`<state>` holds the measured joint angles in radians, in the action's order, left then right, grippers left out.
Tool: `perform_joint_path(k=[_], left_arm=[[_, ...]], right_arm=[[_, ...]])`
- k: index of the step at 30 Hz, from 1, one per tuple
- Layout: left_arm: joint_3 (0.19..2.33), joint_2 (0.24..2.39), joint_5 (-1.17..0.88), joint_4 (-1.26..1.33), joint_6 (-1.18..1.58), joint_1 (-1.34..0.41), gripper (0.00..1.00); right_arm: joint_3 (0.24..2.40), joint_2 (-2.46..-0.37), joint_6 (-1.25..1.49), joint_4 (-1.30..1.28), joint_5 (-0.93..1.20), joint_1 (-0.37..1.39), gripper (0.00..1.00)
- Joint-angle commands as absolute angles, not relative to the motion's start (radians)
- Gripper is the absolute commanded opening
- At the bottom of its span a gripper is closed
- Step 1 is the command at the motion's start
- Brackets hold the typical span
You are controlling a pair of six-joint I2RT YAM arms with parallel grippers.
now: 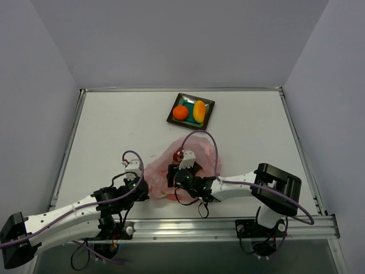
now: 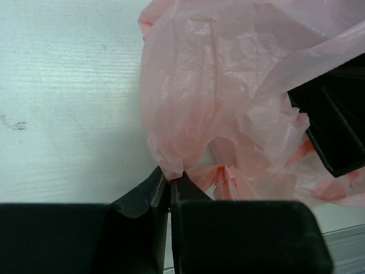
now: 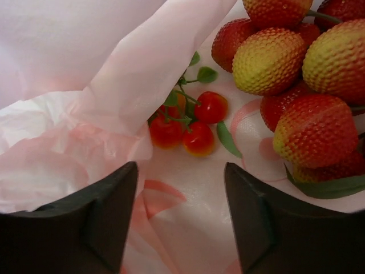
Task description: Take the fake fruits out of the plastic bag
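While left fingers clamp plastic bag, right fingers gape empty: drive straight onto red fruits just ahead, dodging film.

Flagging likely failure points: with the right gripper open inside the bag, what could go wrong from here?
1. A fold of the plastic bag overlaps the small red cluster, so the open right gripper may pinch film with fruit.
2. The left gripper is shut on only a thin edge of the bag; lifting could pull it free.
3. The bumpy red-yellow fruits lie close and may get nudged.
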<state>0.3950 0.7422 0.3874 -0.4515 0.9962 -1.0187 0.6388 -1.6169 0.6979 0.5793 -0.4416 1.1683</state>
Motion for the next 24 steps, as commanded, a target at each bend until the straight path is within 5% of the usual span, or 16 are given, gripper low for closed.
perform_joint_path(k=[1, 5, 9, 14, 17, 24], left_arm=[[0.390, 0.723, 0.380, -0.505, 1.040, -1.026, 0.02], [0.367, 0.709, 0.362, -0.486, 1.037, -1.026, 0.02], [0.351, 0.701, 0.348, -0.489, 1.043, -1.029, 0.02], [0.350, 0.660, 0.347, -0.505, 1.040, -1.032, 0.02], [0.365, 0.626, 0.379, -0.541, 1.031, -1.032, 0.02], [0.380, 0.655, 0.368, -0.502, 0.996, -1.032, 0.02]], right_arm=[[0.695, -1.652, 0.736, 0.646, -0.548, 1.183, 0.62], [0.732, -1.687, 0.735, 0.618, -0.572, 1.181, 0.80], [0.759, -1.720, 0.715, 0.604, -0.613, 1.177, 0.83], [0.767, -1.668, 0.671, 0.594, -0.647, 1.164, 0.45], [0.750, -1.618, 0.640, 0.612, -0.626, 1.166, 0.32], [0.785, -1.698, 0.646, 0.626, -0.568, 1.157, 0.38]])
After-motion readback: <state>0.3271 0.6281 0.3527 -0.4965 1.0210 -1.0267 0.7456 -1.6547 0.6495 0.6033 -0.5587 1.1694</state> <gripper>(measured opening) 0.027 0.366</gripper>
